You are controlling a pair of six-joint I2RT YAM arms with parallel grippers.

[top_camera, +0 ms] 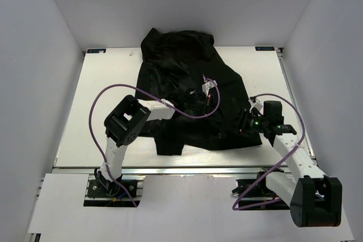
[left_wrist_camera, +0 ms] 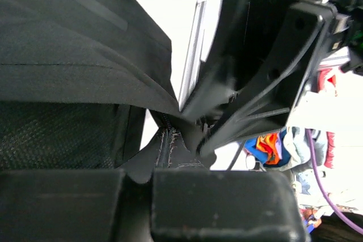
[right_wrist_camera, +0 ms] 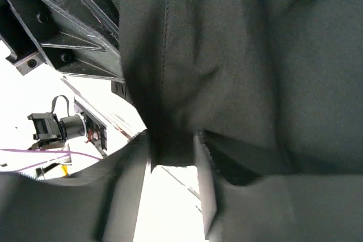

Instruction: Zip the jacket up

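Observation:
The black jacket point(top_camera: 181, 72) lies spread across the middle of the white table. My left gripper point(top_camera: 195, 105) reaches in from the left onto its front. In the left wrist view the left gripper point(left_wrist_camera: 139, 178) is shut on a fold of the jacket point(left_wrist_camera: 68, 55) that carries the zipper point(left_wrist_camera: 166, 145). My right gripper point(top_camera: 243, 124) is at the jacket's lower right hem, close to the left one point(left_wrist_camera: 193, 128). In the right wrist view the right gripper point(right_wrist_camera: 173, 188) is open, and a flap of the jacket point(right_wrist_camera: 255, 55) hangs between its tips. The left gripper's fingers point(right_wrist_camera: 74, 43) show at upper left.
Bare table point(top_camera: 102, 83) shows to the left of the jacket and a narrower strip to its right. Purple cables point(top_camera: 99, 103) loop above both arms. White walls close in the table on three sides. A metal rail point(top_camera: 170, 168) runs along the near edge.

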